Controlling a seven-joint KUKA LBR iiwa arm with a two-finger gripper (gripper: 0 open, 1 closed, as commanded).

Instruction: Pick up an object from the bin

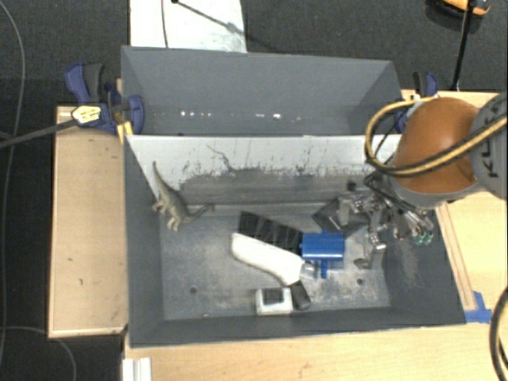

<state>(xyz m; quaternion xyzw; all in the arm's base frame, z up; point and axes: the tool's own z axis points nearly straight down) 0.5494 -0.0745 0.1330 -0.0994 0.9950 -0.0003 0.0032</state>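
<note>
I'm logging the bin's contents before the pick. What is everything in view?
toy dinosaur: one, grey-tan, bin's left, by the back wall
ribbed piece: one, black, bin's middle
oblong piece: one, white, just in front of the ribbed piece
box: one, blue, right of the oblong piece
small block: one, white and grey, by the front wall
bin: one, grey metal, centre of view
gripper: one, metal, over the bin's right side, beside the box
wrist cover: one, orange, above the gripper

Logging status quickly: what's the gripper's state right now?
Gripper: open or shut cannot be told; it sits beside the small blue rectangular block.
</note>
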